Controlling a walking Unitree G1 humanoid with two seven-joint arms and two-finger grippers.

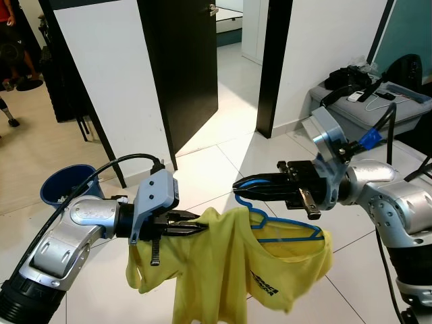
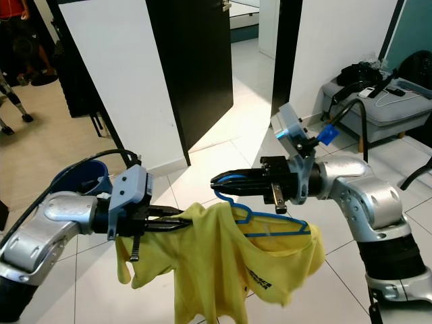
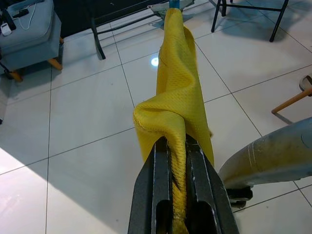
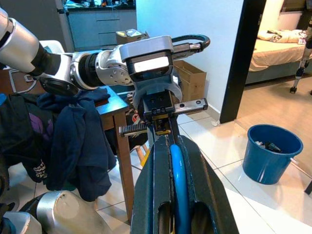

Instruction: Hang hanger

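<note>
A yellow shirt (image 1: 229, 270) hangs on a blue hanger (image 1: 287, 233) in mid-air between my two arms. My right gripper (image 1: 236, 185) is shut on the hanger's hook, which runs between its fingers (image 4: 173, 175) in the right wrist view. My left gripper (image 1: 202, 226) is shut on the shirt's shoulder, and the bunched yellow shirt (image 3: 175, 107) rises from between its fingers in the left wrist view. The shirt drapes down below both grippers and hides the left half of the hanger.
A dark open door (image 1: 185, 67) and white walls stand ahead on a white tiled floor. A blue bucket (image 1: 64, 183) sits at the left. A grey bench (image 1: 378, 111) with bags and cables is at the right. A table with dark clothes (image 4: 73, 131) shows behind my left arm.
</note>
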